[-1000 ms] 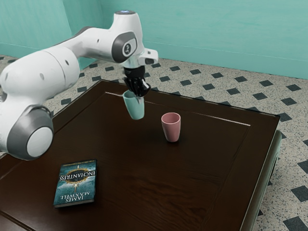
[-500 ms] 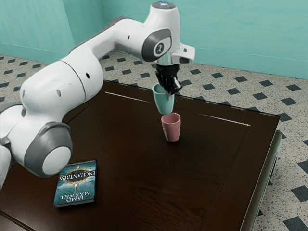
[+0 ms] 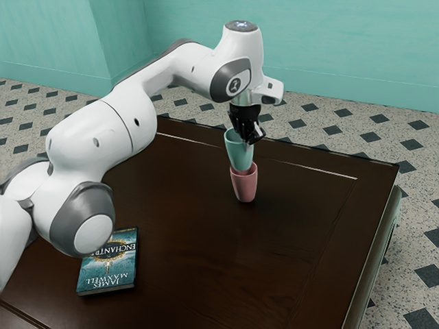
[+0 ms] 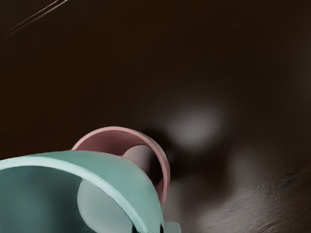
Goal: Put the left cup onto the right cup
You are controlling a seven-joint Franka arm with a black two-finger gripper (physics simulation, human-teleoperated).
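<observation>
Exterior view — gripper [image 3: 248, 135] pinches teal cup [image 3: 238, 155] at rim, base inside pink cup [image 3: 243, 186]; wrist view — both interiors.

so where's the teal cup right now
In the exterior view the teal cup hangs from the gripper near the middle of the table, directly above the pink cup, its base at that cup's mouth.

Home living room, dark wooden coffee table [image 3: 309, 226], novel [image 3: 108, 260], checkered floor [image 3: 384, 130], teal walls [image 3: 343, 41]
</observation>
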